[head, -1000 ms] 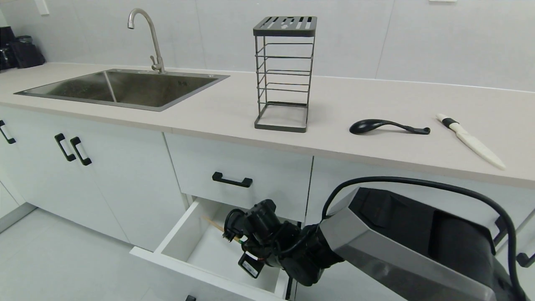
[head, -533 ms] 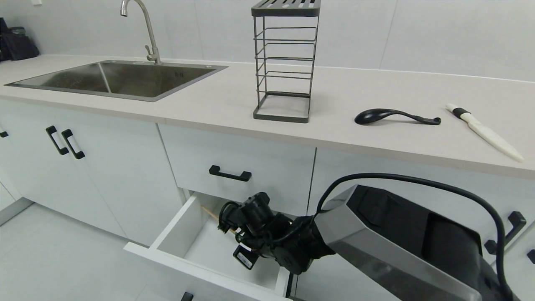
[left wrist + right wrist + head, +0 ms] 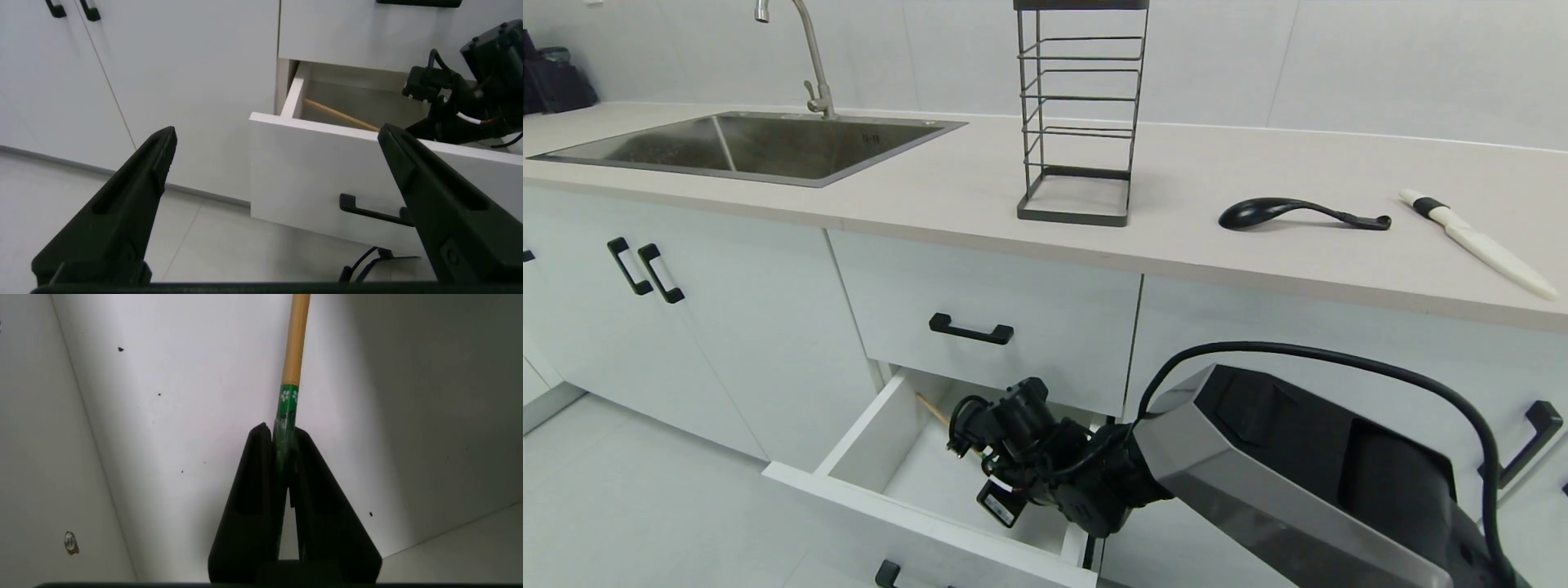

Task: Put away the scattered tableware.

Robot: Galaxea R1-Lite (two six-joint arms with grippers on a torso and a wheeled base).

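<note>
The right claw [image 3: 282,439] is down inside the pulled-out lower drawer [image 3: 851,431], and its two dark fingers [image 3: 260,469] are pinched tight on a wooden chopstick [image 3: 292,351], right at the green band. From that grip the pale stick runs straight ahead of the claw over the drawer's white, lightly speckled floor; from where I stand, its far end [image 3: 929,405] pokes out past the claw towards the drawer's left wall. I cannot tell if the tip touches the floor. The left claw [image 3: 278,135] hangs outside the drawer, in front of its white panel and off to the side of the right claw, with its fingers spread wide and nothing between them. Between those fingers I can see the drawer's front with its black handle [image 3: 373,211], and the chopstick [image 3: 339,117] lying across the inside. Well above the right claw, on the table [image 3: 931,192], a black spoon [image 3: 1245,214] lies up and to its right, with a white knife [image 3: 1478,245] with a black band farther right of that. A dark wire rack [image 3: 1072,216] stands almost straight above the claw. The steel sink [image 3: 743,147] and its faucet [image 3: 810,57] sit up and far to its left.
</note>
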